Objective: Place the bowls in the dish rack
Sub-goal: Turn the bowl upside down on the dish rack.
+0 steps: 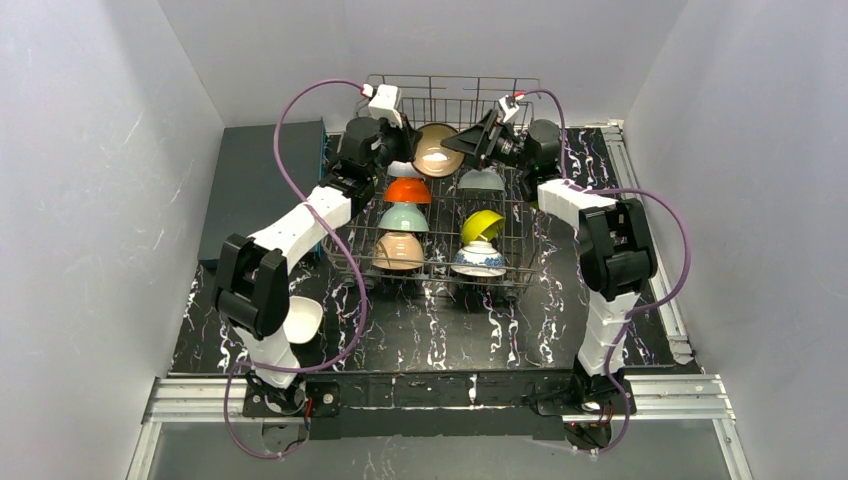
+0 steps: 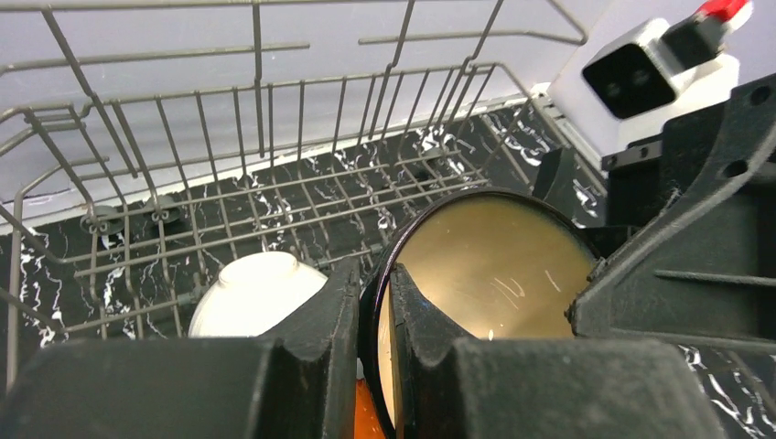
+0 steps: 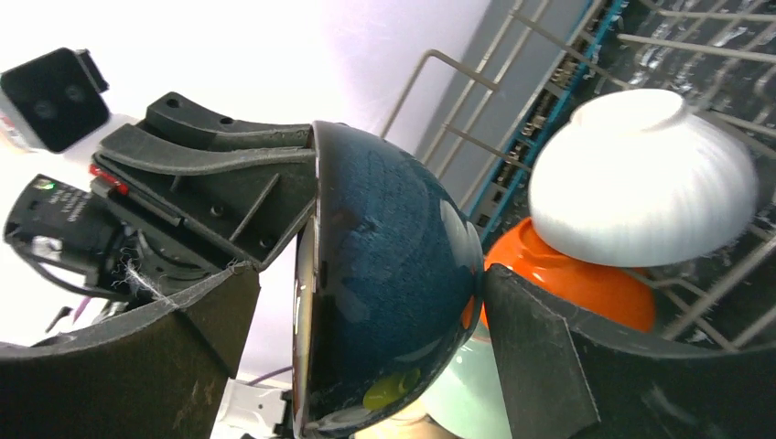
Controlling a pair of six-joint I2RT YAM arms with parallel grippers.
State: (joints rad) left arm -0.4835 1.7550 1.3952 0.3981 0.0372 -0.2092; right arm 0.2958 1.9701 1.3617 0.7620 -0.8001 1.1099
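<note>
**Left gripper** (image 2: pixel 371 276): clenched on the rim of the dark blue bowl (image 3: pixel 403 229). One finger sits against the tan inside and the other against the outer shell.

**Dark blue bowl:** it stands on edge over the back of the dish rack (image 1: pixel 455 100), at the rear end of the left row and between the two grippers. In the top view its tan inside faces up and forward. I cannot tell whether its lower rim rests on the wires.

**Right gripper** (image 3: pixel 366 274): jaws spread wide, with one finger on each side of the same bowl.
- The finger on the rim side stands apart from the bowl.
- The finger on the dome side is very near the shell (contact cannot be told from the wrist view).
- The gripper has no grasp on the bowl.

**Left row of the rack, back to front, all dome up:**
- white bowl (image 3: pixel 641 183)
- orange bowl (image 3: pixel 572 288), just beneath and in front of the white one
- mint bowl (image 1: pixel 404 217)
- peach bowl (image 1: pixel 398 250)

**Right row, back to front:**
- grey-green bowl (image 1: pixel 482 180)
- lime bowl (image 1: pixel 482 225), tilted on edge
- patterned bowl (image 1: pixel 479 260), blue and white, at the front rail

**Outside the rack:**
- A second white bowl (image 1: pixel 302 318) sits on the black marbled table (image 1: pixel 450 330). It is beside the left arm's base and partly hidden by the elbow.
- A dark grey slab (image 1: pixel 262 190) lies to the left of the rack.
</note>
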